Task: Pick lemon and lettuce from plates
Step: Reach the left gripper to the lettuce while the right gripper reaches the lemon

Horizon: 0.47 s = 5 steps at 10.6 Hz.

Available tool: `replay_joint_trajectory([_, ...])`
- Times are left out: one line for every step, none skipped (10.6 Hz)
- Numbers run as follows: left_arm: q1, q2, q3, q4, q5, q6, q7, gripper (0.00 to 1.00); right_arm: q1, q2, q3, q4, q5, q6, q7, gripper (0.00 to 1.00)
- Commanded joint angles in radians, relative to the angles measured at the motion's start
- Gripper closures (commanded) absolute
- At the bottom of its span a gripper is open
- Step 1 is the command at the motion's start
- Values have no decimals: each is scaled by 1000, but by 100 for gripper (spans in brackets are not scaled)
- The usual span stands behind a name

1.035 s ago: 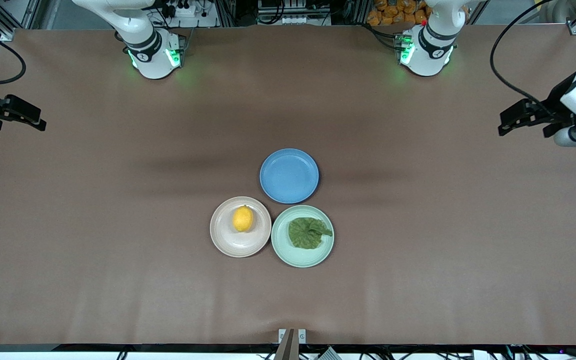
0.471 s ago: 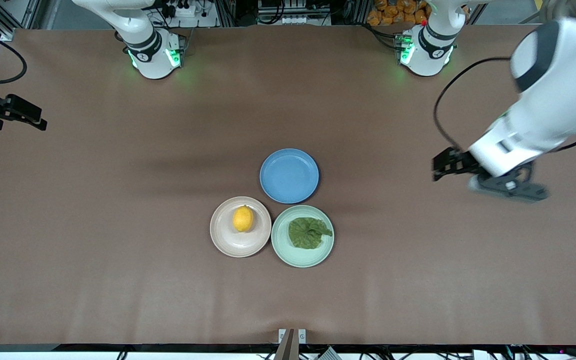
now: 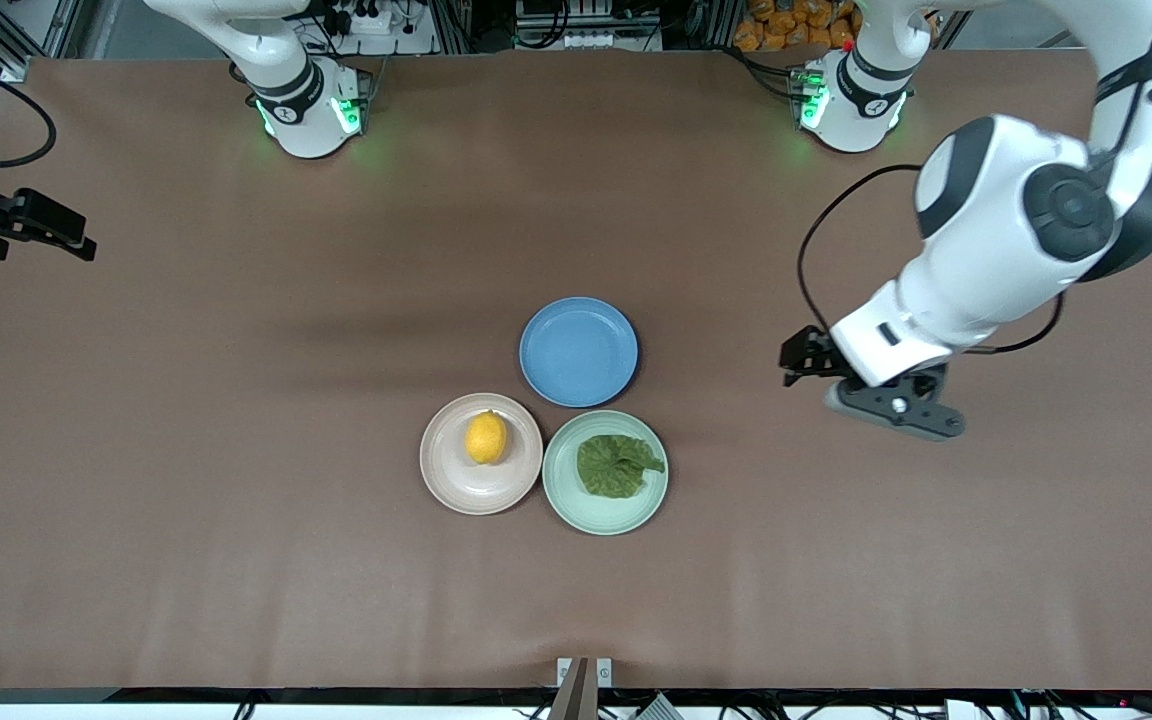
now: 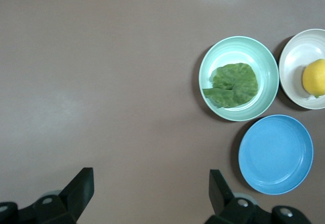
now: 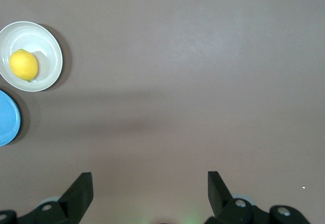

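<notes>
Lettuce point(image 3: 618, 465) well apart from left gripper point(image 3: 804, 362)

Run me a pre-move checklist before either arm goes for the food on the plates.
1. Lemon sits on the beige-pink plate: ok.
2. Lettuce lies in the mint green plate: ok.
3. Left gripper open, empty, over bare table toward the left arm's end: ok.
4. Right gripper open, empty, waiting at the right arm's end: ok.
5. Left gripper over the lettuce: not ok.
</notes>
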State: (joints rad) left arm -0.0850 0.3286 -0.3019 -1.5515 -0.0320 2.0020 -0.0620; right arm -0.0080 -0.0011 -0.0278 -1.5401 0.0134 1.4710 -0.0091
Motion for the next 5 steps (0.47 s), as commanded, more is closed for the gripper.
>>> replay_joint_trajectory([-57, 53, 6, 16, 10, 94, -2, 0, 23, -20, 0, -25, -3, 3, 20, 0])
replay_joint_trajectory([-85, 84, 6, 16, 14, 165, -2, 0, 40, -19, 0, -25, -3, -4, 27, 0])
replay_joint_trajectory([-111, 113, 6, 16, 21, 243, -2, 0, 58, -17, 0, -25, -3, -3, 49, 0])
replay_joint_trajectory([-133, 145, 6, 16, 35, 298, -1, 0, 75, -17, 0, -25, -3, -3, 82, 0])
replay_joint_trajectory([-148, 180, 6, 18, 43, 354, 7, 0, 83, -16, 5, -25, -1, -1, 99, 0])
